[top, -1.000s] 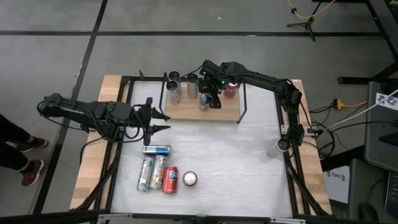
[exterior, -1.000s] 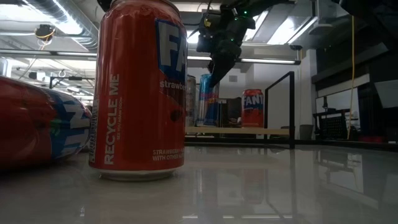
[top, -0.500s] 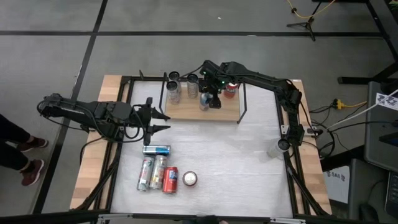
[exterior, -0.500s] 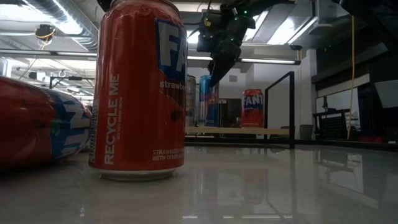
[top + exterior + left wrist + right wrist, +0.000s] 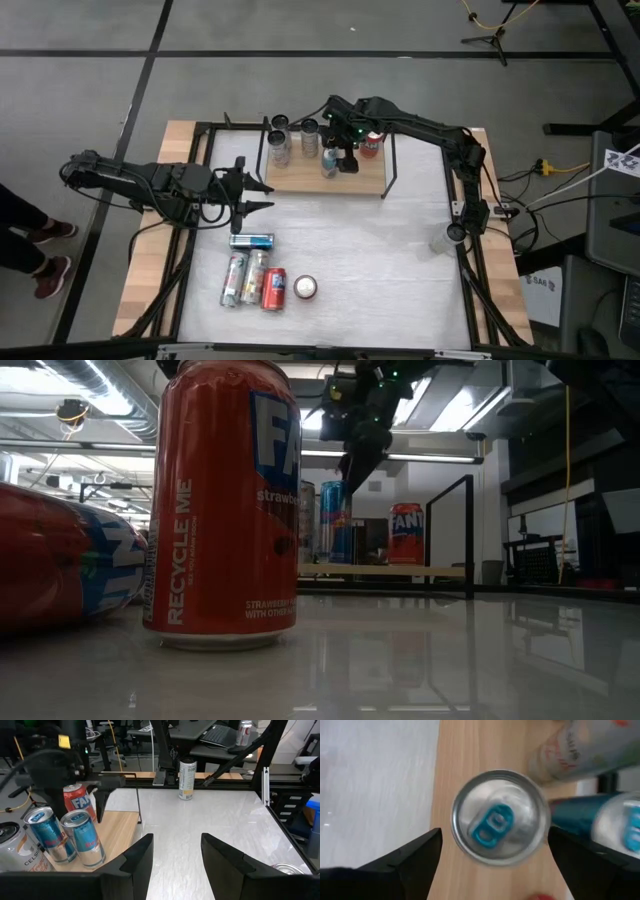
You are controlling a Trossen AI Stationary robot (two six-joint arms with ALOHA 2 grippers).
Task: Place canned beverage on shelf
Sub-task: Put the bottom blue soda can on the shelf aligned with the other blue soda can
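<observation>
shelf [image 5: 365, 176] bearing five upright cans, right tool [image 5: 490, 855] spread above blue-tab can [image 5: 496, 817], left tool [image 5: 176, 851] spread, empty

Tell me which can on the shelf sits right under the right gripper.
The blue can nearest the shelf's front edge; the right gripper straddles it, jaws open.

Both arms are showing as dark, near-black jointed links. The left arm [image 5: 150, 183] is carrying loose black cables looping along its segments, and its gripper [image 5: 250, 192] is ending in two slim dark fingers [image 5: 137, 860] with angular, wedge-shaped tips. The right arm [image 5: 430, 130] is showing a small green light glowing at its wrist, toward nine o'clock of its elbow. The right gripper [image 5: 495, 857] is presenting two broad matte-black fingers [image 5: 410, 857].
</observation>
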